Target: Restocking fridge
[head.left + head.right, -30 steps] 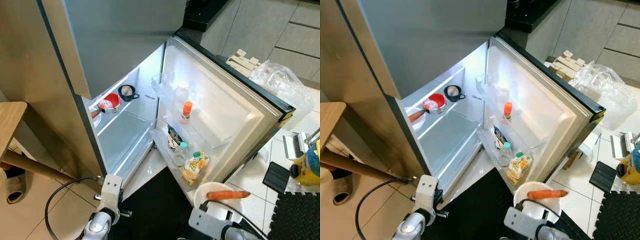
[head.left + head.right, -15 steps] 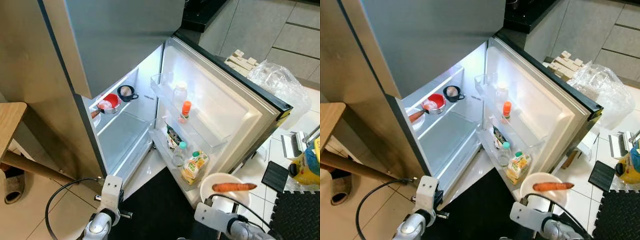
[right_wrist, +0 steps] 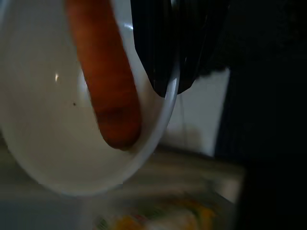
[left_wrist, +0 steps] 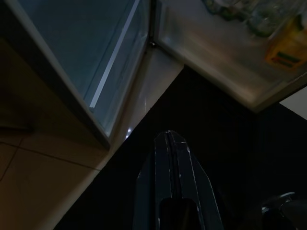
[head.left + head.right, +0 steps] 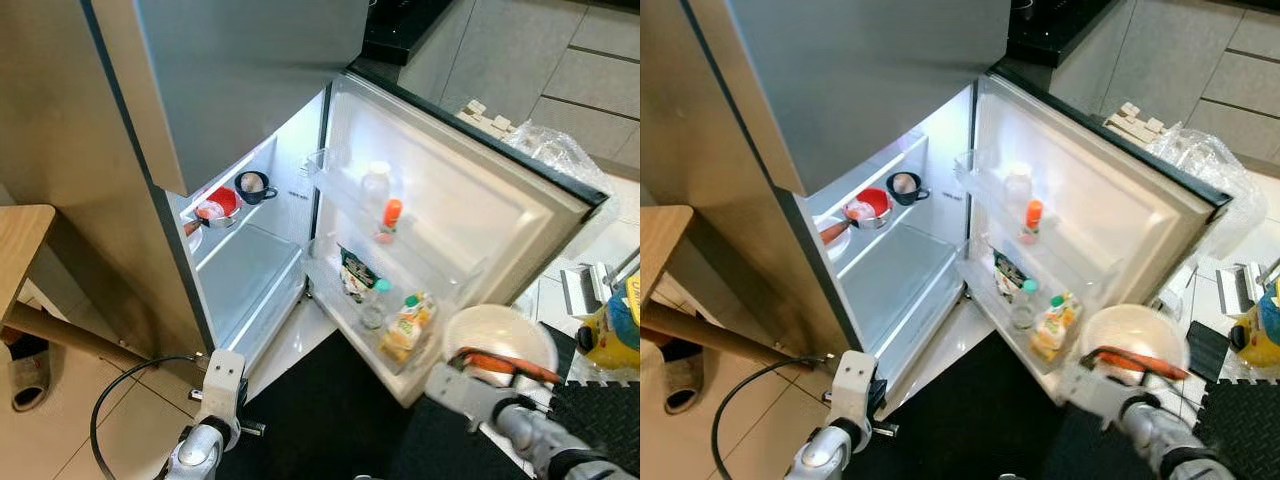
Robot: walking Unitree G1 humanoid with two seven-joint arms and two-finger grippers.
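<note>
Outside the open fridge (image 5: 250,270), my right hand (image 3: 165,72) grips the carrot bowl (image 5: 500,335); shelving remains, left hand (image 4: 172,158) closed, idle.

The lit lower glass fridge shelf (image 5: 245,272) lies bare; a red pot (image 5: 222,205) and dark mug (image 5: 254,185) crowd the shelf at 11 o'clock.
</note>
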